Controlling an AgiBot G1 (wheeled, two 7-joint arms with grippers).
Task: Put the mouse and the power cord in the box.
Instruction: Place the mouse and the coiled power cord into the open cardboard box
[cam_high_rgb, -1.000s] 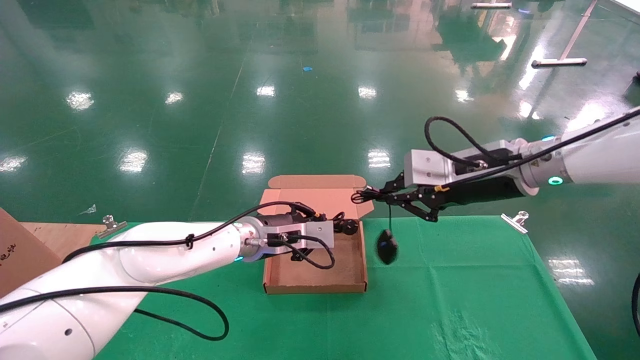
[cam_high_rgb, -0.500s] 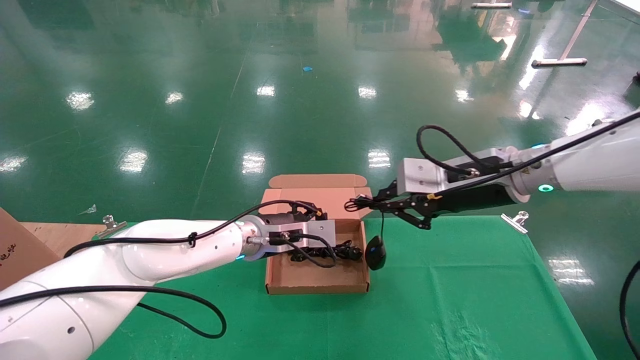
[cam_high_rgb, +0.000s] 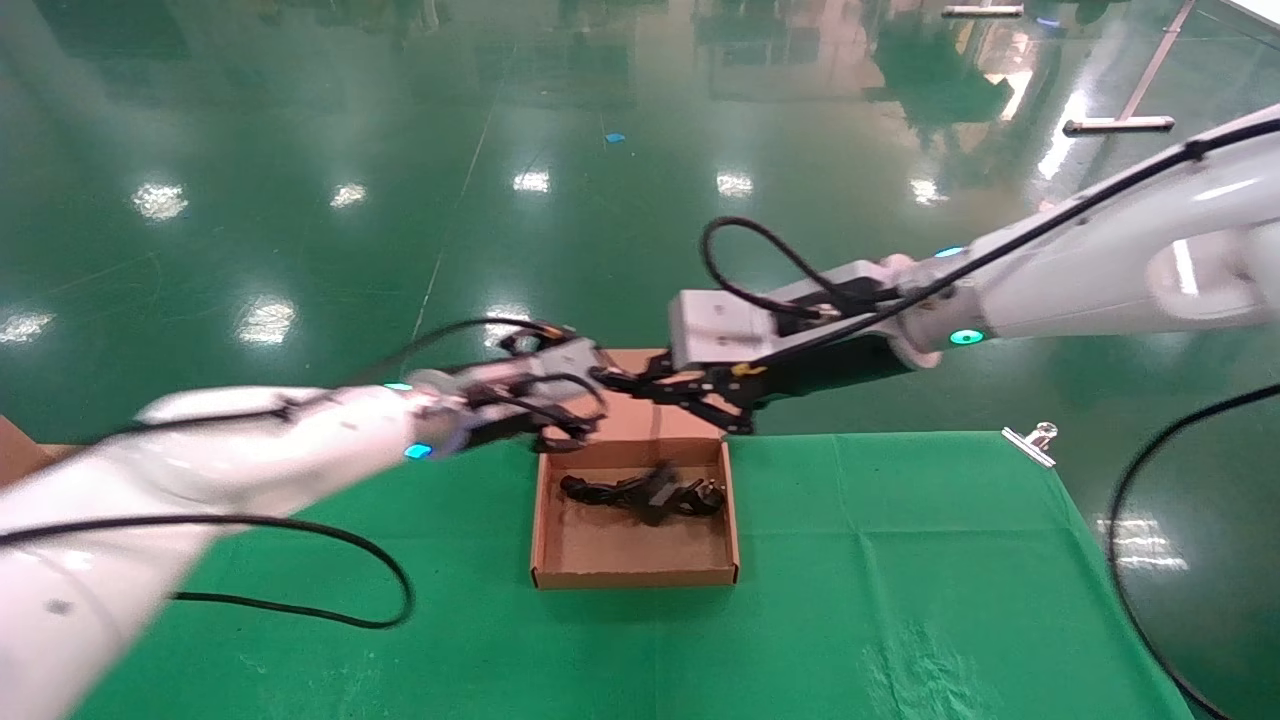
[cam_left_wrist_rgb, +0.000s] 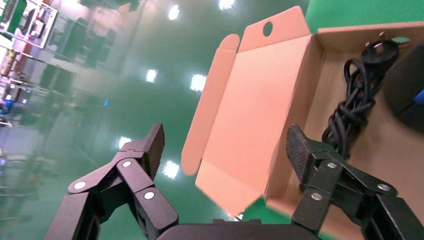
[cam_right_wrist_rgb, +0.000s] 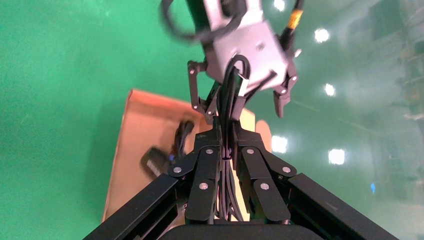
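1. No readable text, label, brand, number or sign is found in any view.
2. The box (cam_high_rgb: 548, 520) is seen to be plain brown card without print.

Bright, even light is cast from overhead, and white glare spots are mirrored across the glossy green floor (cam_high_rgb: 300, 250). The left arm (cam_high_rgb: 250, 460) is smeared by motion blur in the head view, and the box lid (cam_left_wrist_rgb: 240, 125) is softened in the left wrist view. Soft shadows are thrown on the green cloth (cam_high_rgb: 900, 560).
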